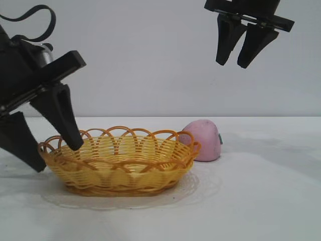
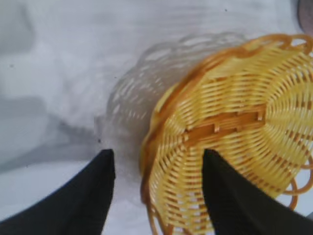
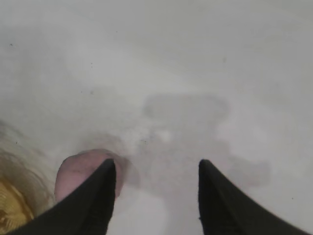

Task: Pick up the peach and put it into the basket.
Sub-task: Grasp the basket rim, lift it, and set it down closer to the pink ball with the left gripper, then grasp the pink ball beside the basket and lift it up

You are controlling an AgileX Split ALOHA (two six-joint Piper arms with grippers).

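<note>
The white worktop point(image 1: 261, 201) has lots of bare room in front of the basket point(image 1: 120, 160) and out to my right side. The basket sits in the middle, and the peach point(image 1: 204, 139) lies on the worktop just behind its right end, right by the rim. I cannot tell if they touch.

My right tool point(image 1: 246, 45) hangs high in the air, above the peach and a bit to the right of it. Its two black fingers point(image 3: 93, 196) are spread apart and hold nothing. In the right wrist view the peach peeks out beside one finger, far below.

My left tool point(image 1: 47, 138) is low at the left end of the basket. Its fingers are spread wide and hold nothing. One finger dips over the rim and the other is outside the basket.

The peach is pale pink, round, with a small grey-green bit on its right side. The basket is yellow and woven, with orange loops along the top. Nothing is inside it.
</note>
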